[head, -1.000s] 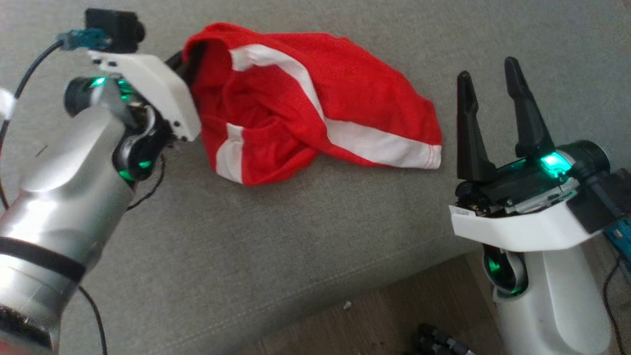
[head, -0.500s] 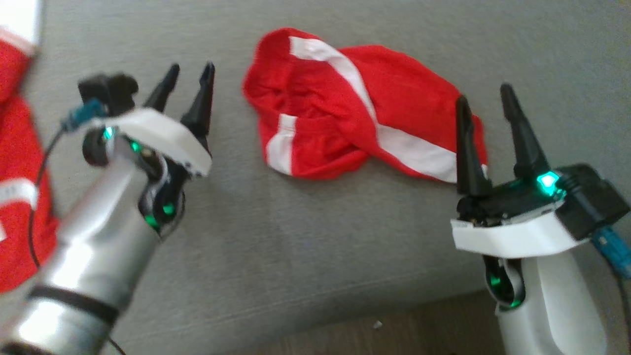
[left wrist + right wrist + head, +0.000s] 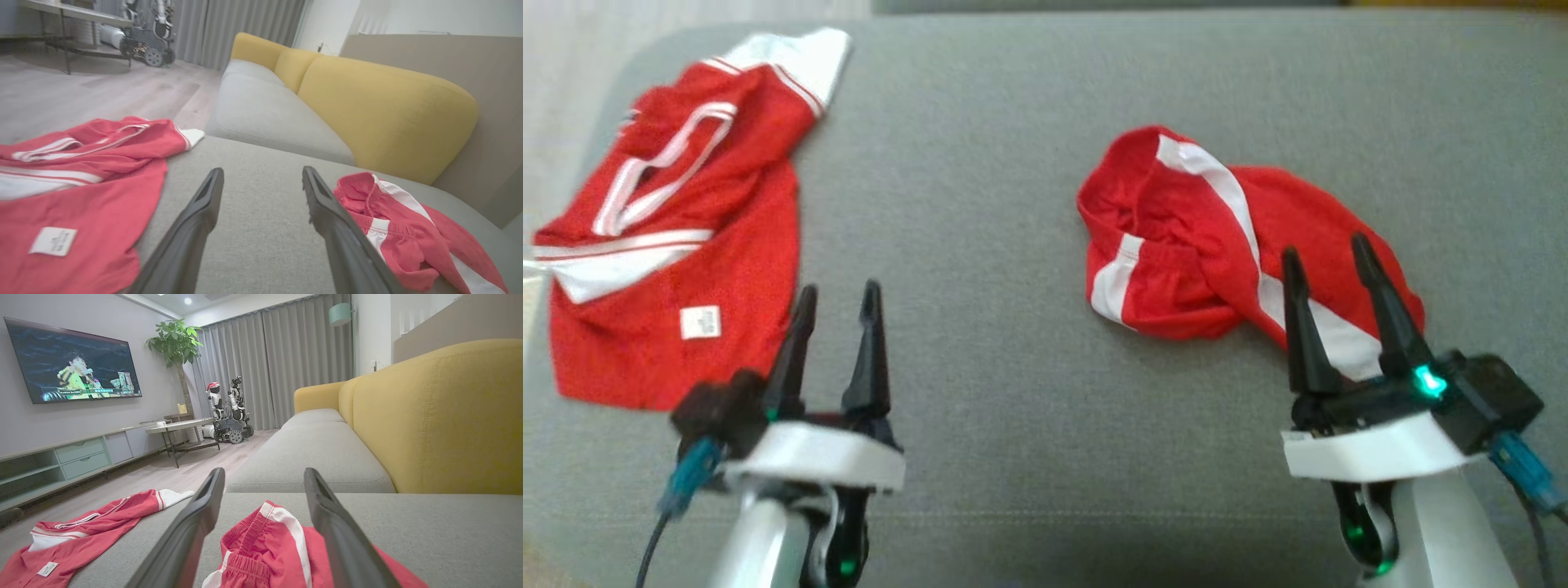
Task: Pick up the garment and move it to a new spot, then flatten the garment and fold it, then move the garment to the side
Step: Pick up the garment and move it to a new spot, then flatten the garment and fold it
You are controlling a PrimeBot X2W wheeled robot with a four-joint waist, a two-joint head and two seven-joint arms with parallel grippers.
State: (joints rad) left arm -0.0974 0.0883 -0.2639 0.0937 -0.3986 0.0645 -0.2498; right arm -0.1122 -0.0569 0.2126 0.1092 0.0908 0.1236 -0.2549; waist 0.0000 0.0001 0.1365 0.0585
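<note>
Sofa seat (image 3: 980, 245) carries two red pieces. Jersey (image 3: 686, 269) lies spread at the left end, apparently set aside. Shorts (image 3: 1176, 245), which I take for the task's garment, lie crumpled toward the right end, not yet flattened. Left fingers (image 3: 869, 351) stand wide and empty above the front edge. Right fingers (image 3: 1300, 327), equally wide and empty, hover over the shorts' near side, probably to grasp them.
</note>
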